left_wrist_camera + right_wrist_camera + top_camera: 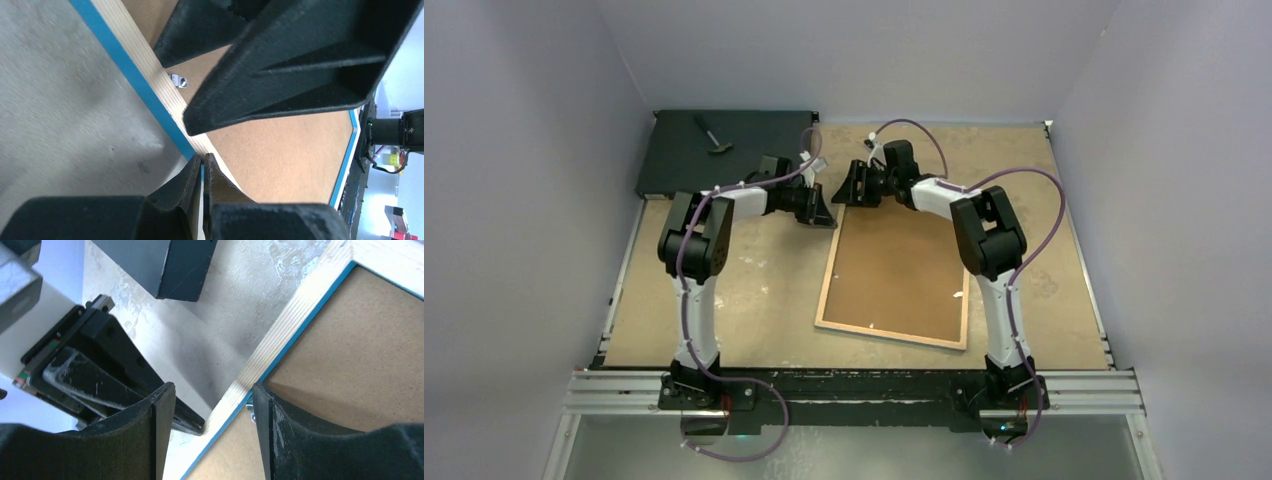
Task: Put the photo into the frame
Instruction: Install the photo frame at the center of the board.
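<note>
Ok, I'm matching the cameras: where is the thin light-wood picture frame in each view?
Top external: thin light-wood picture frame, back up, centre.
Left wrist: its rim, diagonal, upper left.
Right wrist: rim, diagonal, upper right.
Shared landmark: brown fibreboard backing panel inside it.

Left arm (696, 318), white links with black joints: base bolted at the near edge, lower link upright, elbow folded, forearm extended to the right toward the centre. The wrist is pitched downward. Black two-finger left gripper (202, 161): fingers (186, 181) are pressed together along their length.

Right arm (1004, 305), same construction: lower link upright, elbow folded, forearm extended to the left and away from its base. Black two-finger right gripper (212, 396): jaws stand apart, with clear space between the fingers (156, 432). The two grippers are near each other but not touching.
</note>
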Controlling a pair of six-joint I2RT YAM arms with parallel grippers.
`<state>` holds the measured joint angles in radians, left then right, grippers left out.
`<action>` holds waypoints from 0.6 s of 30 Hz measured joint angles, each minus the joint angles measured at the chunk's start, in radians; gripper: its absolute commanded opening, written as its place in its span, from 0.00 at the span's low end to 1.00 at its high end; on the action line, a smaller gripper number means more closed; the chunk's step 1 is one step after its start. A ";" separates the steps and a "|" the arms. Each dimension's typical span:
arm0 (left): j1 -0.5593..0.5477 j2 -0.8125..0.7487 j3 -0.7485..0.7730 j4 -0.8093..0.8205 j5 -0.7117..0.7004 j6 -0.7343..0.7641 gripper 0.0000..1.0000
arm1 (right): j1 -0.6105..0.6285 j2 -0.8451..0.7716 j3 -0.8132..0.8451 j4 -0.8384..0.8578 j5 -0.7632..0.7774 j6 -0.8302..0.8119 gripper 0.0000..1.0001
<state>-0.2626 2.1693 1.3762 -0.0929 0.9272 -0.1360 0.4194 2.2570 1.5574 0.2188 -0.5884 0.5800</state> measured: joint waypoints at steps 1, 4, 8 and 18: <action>-0.005 -0.014 -0.019 0.002 -0.001 0.003 0.00 | 0.001 0.001 0.008 -0.023 -0.006 -0.005 0.61; -0.016 -0.040 -0.058 -0.001 -0.002 0.019 0.00 | 0.006 0.007 0.022 -0.057 -0.027 -0.016 0.61; -0.028 -0.074 -0.115 -0.010 0.018 0.028 0.00 | 0.014 -0.001 -0.015 -0.043 -0.072 -0.019 0.62; -0.049 -0.150 -0.182 -0.111 0.021 0.036 0.07 | -0.003 -0.037 -0.050 -0.044 -0.115 -0.051 0.64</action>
<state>-0.3115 2.0190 1.1946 -0.2035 0.9482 -0.0998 0.4168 2.2204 1.5070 0.1745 -0.7033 0.5289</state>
